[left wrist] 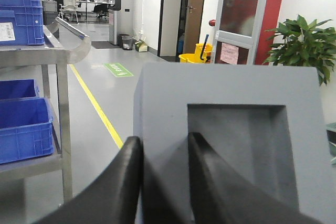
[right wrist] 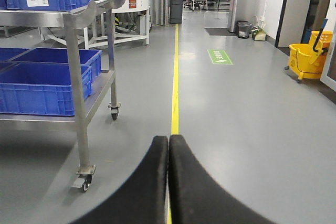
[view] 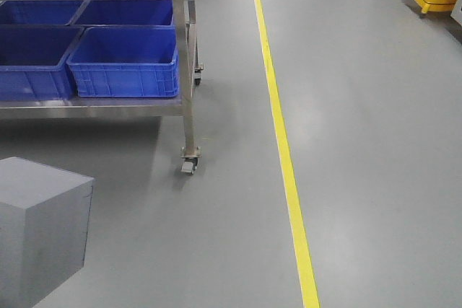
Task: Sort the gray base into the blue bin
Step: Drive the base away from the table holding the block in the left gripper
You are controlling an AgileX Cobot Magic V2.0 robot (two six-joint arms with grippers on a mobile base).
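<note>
Left wrist view: the left gripper (left wrist: 164, 141) clamps the gray base (left wrist: 226, 85); the right gripper (right wrist: 169, 140) is pressed together, empty. Dropping it in the blue bin (view: 126, 81) is left, I think.

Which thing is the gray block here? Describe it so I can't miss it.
Find the steel cart with blue bins on its shelf. Nearer the camera, at the lower left of the front view, is the gray block. It is the only plain gray cube, with a square recess in one face.
</note>
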